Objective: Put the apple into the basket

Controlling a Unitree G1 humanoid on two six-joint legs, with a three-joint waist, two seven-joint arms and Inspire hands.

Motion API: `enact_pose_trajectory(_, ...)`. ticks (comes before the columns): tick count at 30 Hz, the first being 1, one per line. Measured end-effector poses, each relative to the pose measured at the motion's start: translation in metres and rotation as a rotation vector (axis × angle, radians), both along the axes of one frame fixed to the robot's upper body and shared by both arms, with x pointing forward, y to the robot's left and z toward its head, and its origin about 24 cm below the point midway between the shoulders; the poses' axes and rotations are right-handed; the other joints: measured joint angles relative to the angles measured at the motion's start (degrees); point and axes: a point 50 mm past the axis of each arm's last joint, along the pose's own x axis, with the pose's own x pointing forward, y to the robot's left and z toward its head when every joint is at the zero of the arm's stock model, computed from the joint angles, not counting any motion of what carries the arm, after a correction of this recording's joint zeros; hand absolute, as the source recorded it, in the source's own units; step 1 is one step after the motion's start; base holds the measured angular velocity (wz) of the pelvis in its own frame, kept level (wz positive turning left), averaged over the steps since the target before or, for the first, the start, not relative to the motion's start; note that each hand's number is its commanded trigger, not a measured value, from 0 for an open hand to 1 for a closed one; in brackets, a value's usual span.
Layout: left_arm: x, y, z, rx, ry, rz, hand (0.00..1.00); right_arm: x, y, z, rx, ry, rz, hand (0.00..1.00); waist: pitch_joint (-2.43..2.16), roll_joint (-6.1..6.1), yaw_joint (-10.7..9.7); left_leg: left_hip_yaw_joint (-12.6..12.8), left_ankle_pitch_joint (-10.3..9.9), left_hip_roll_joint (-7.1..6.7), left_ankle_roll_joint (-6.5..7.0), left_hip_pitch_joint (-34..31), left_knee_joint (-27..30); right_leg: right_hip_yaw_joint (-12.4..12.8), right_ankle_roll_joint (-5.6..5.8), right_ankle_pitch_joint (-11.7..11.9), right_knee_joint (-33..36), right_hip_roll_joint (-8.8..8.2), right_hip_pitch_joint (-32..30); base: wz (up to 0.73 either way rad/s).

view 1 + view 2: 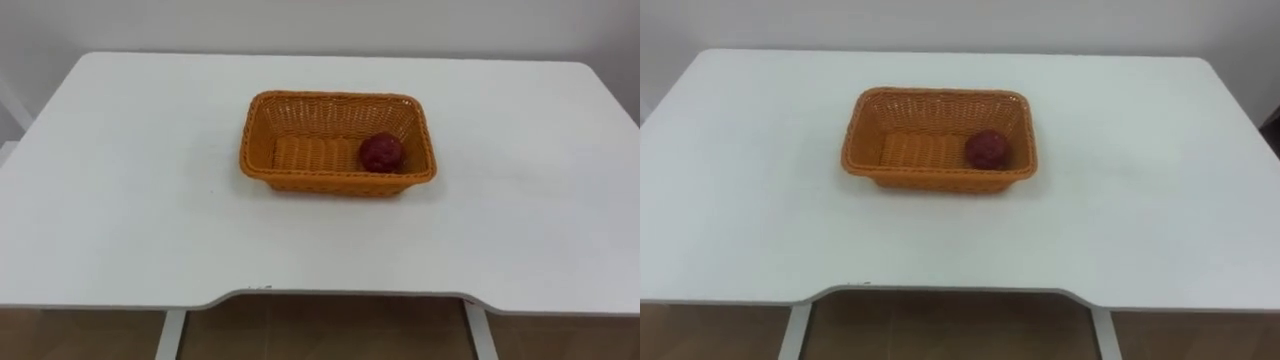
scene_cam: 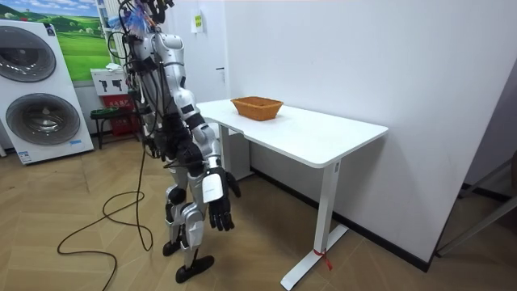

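The right hand (image 2: 220,217) is hung low at the robot's side, fingers loosely apart and nothing held. The left hand (image 2: 232,184) is seen just behind it, and its state cannot be told. Both are seen well apart from the basket (image 1: 330,183) on the bench (image 1: 120,200). The apple (image 1: 382,152) is lodged inside the basket, against its right end.

The apple (image 1: 382,152) is dark red, the basket (image 1: 300,183) orange (woven pattern), the table (image 1: 130,200) white.

A white table (image 2: 323,137) stands on wooden floor (image 2: 404,271)
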Motion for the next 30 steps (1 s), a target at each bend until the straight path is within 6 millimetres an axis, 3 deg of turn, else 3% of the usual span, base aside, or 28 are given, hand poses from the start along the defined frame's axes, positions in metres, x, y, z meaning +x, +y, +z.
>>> enact_pose_trajectory(9,-0.006,-0.004,-0.003,-0.034,0.023,0.039,0.0,-0.025,0.048,-0.024,0.273,-0.011,0.092,0.0,0.12,0.31,1.79,0.07,-0.07,0.02,-0.02,0.58,-0.16,0.43,-0.05,-0.12,-0.02,-0.02,0.16,0.0)
enact_pose_trajectory(16,-0.012,-0.011,-0.007,-0.058,0.052,0.063,0.0,-0.025,0.055,-0.027,0.372,-0.09,0.187,0.0,0.02,0.66,1.69,-0.47,-0.08,-0.03,-0.04,1.02,-0.55,-0.07,-0.06,-0.13,-0.79,-0.04,0.91,0.02)
enact_pose_trajectory(21,-0.018,-0.014,-0.008,-0.069,0.084,0.073,0.0,-0.025,0.06,-0.029,0.441,-0.026,0.406,0.0,-0.26,0.43,1.95,-0.27,-0.06,-0.07,-0.05,1.3,-0.93,-0.06,-0.06,-0.14,-0.86,-0.06,1.18,0.0)
enact_pose_trajectory(26,-0.021,-0.018,-0.01,-0.08,0.121,0.058,0.0,-0.02,0.065,-0.031,0.483,0.06,0.602,0.0,-0.09,0.37,2.29,-0.25,-0.13,-0.02,-0.13,2.02,-0.93,-0.12,-0.05,-0.14,-0.86,0.02,1.62,0.0)
enact_pose_trajectory(30,-0.014,-0.024,-0.012,-0.095,0.119,0.022,0.0,-0.017,0.068,-0.032,0.502,0.128,0.733,0.0,-0.04,0.99,3.38,-0.45,-0.77,0.08,-0.16,1.75,-0.02,0.05,-0.11,-0.19,-0.84,0.12,1.77,-0.01)
